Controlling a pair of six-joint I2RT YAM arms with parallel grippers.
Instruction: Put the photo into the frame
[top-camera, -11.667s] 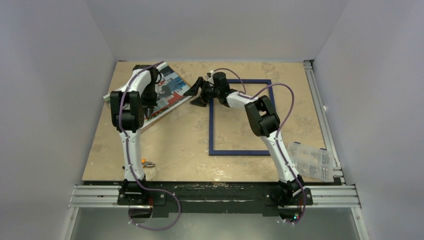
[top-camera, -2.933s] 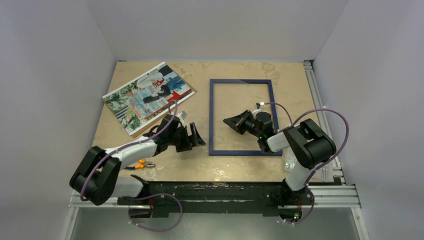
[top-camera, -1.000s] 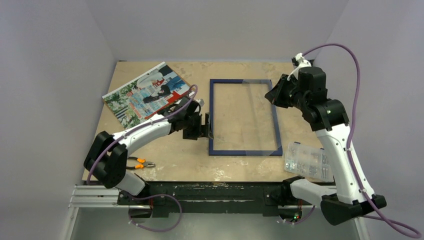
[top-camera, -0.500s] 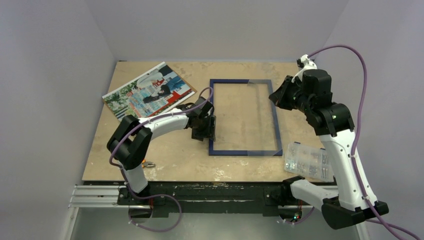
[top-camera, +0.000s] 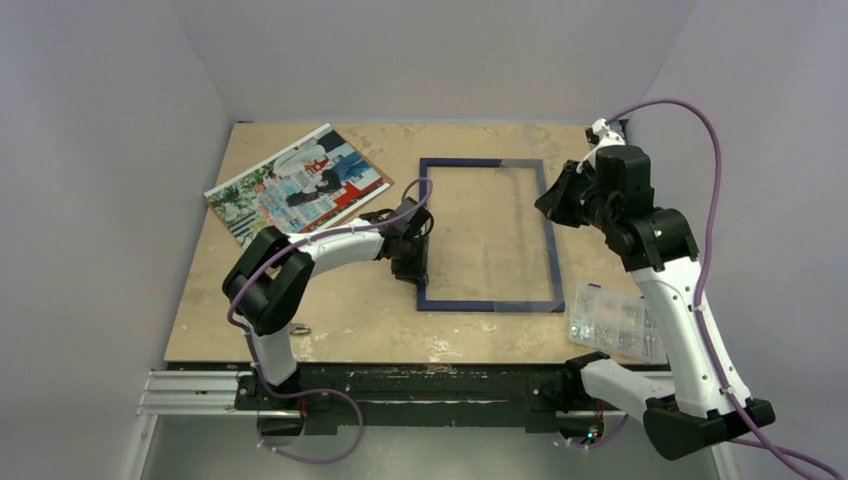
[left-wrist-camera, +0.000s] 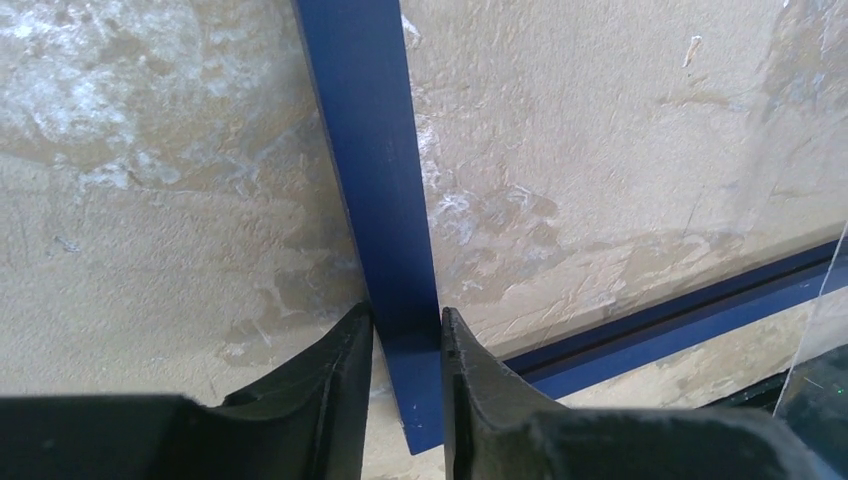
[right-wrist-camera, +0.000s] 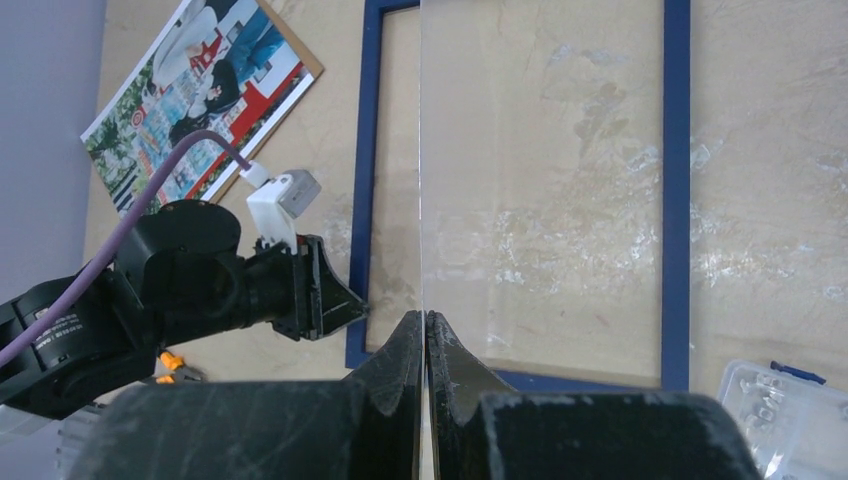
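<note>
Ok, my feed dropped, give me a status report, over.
Left gripper shut on frame, left rail. Right gripper shut on clear pane, askew over frame. Photo lying far left, outside frame. Nothing blocking.

**Frame on the table, photo lying apart**

The frame (top-camera: 480, 305) lies flat right of the table's middle, dark blue side up, long sides running front to back. Its left rail sits between the closed-in fingers of the left gripper (left-wrist-camera: 404, 318), near the front corner. The clear pane (right-wrist-camera: 540, 200) is out of its seat, pinched at one edge by the right gripper (right-wrist-camera: 425, 330) and covering only the frame's right part. The photo (top-camera: 296, 192) lies picture up at the far left, turned askew, not touching the frame.
</note>
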